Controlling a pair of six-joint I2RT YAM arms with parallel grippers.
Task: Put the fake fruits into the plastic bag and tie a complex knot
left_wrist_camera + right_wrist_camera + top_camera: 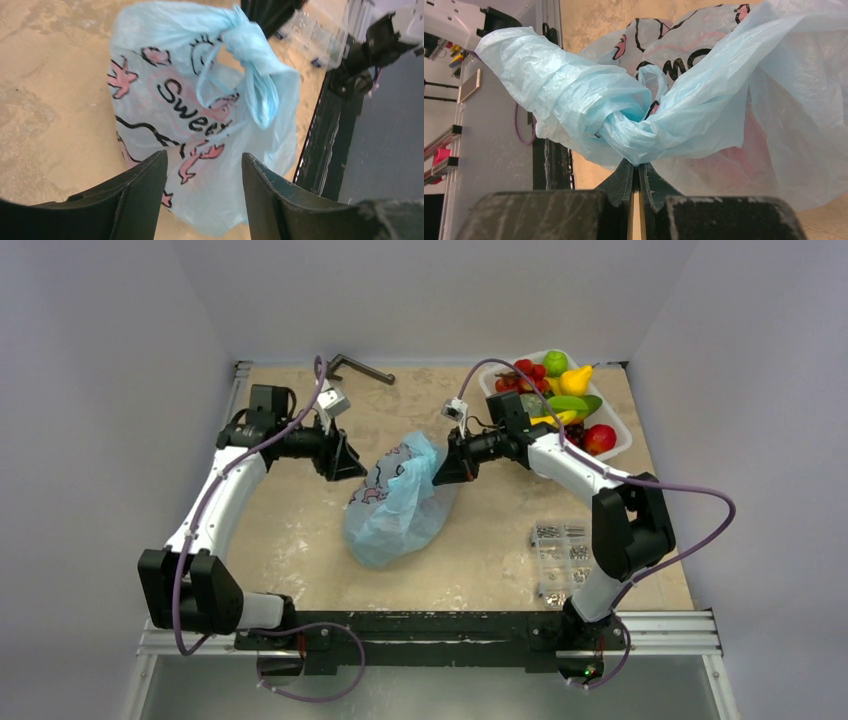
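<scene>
Bag (400,505) lies mid-tabletop (290,550), its twisted handle (574,107) pinched in the right jaws, likely to tension a knot, while left jaws hang spread and empty just beside it, and fruits (560,400) sit in the tray (627,436).

light-blue plastic bag (210,125), pink-black print; fake fruits (560,395) red, green, yellow, perhaps dark grapes.
</scene>
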